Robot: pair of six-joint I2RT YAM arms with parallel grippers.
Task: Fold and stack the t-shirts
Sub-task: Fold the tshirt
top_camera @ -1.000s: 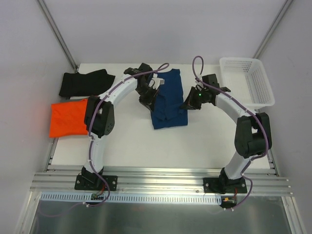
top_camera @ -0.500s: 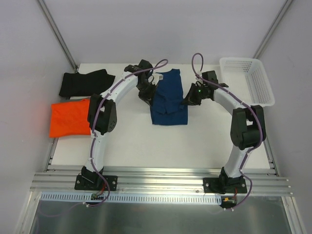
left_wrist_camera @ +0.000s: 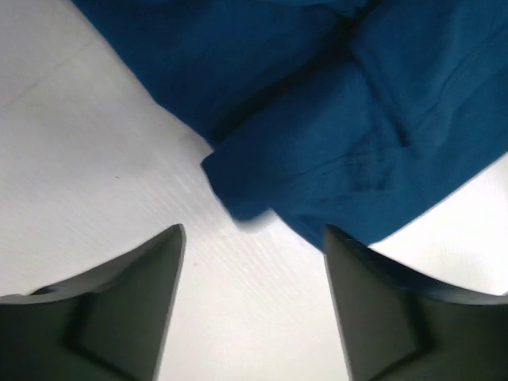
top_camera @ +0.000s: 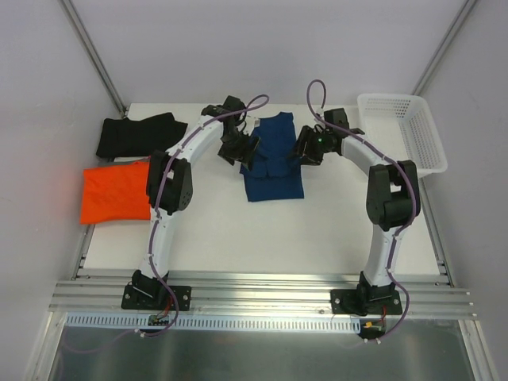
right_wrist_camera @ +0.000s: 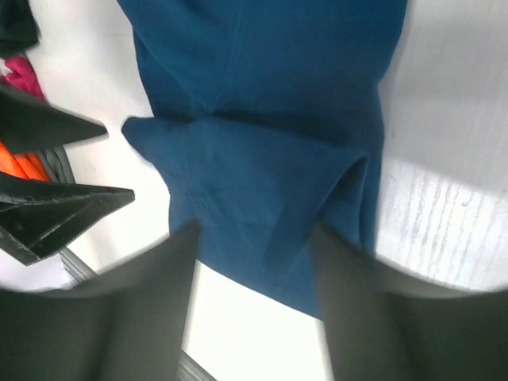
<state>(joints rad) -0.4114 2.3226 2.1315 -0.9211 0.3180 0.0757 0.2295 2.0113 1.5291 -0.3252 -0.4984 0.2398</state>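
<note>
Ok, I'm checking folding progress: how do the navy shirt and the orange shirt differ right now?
Colour: the navy shirt is dark blue, the orange shirt bright orange. Place: navy lies mid-table between the left gripper and right gripper, both open; orange lies at the left edge, away from both. Shape: navy is a taller rectangle, orange a wider rectangle. Both lie folded, ungripped.

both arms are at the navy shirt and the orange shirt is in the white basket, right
No: the top external view shows the orange shirt at the left edge of the table, not in the white basket. The rest holds.
</note>
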